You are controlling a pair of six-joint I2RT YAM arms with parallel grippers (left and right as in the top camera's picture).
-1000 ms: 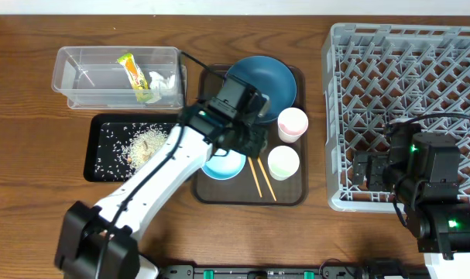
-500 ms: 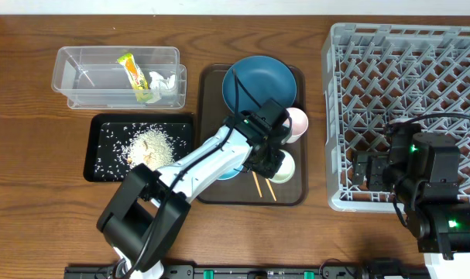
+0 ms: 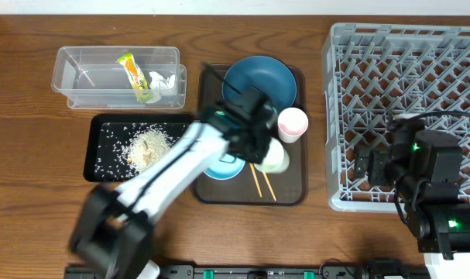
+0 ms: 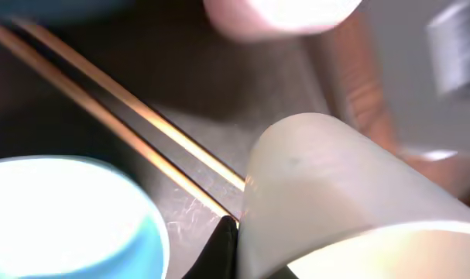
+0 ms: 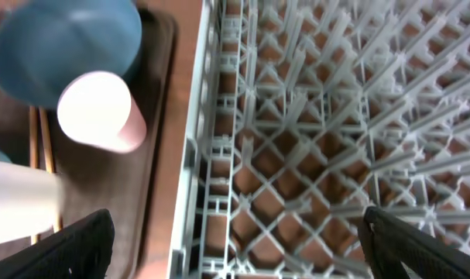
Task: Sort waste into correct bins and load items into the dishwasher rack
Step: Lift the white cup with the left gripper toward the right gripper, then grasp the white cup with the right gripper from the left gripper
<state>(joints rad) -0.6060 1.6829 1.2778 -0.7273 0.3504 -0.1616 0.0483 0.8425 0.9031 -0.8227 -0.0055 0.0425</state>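
Over the brown tray (image 3: pixel 293 187), the left claw (image 3: pixel 260 149) pinches the greenish cup (image 3: pixel 275 159) — right claw (image 5: pixel 238 244) spread wide.

— Overhead?
— Straight down on the whole table (image 3: pixel 33 217).
— The wrists?
— Left sits very close above the chopsticks (image 4: pixel 126 116); right looks down from higher on the rack (image 5: pixel 296 155). Both share the pinkish cup (image 5: pixel 103 108).

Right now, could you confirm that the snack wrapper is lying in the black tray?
Not quite: the snack wrapper is lying in the clear tub, next to the tissue. The black tray holds only rice. The overhead view shows this.
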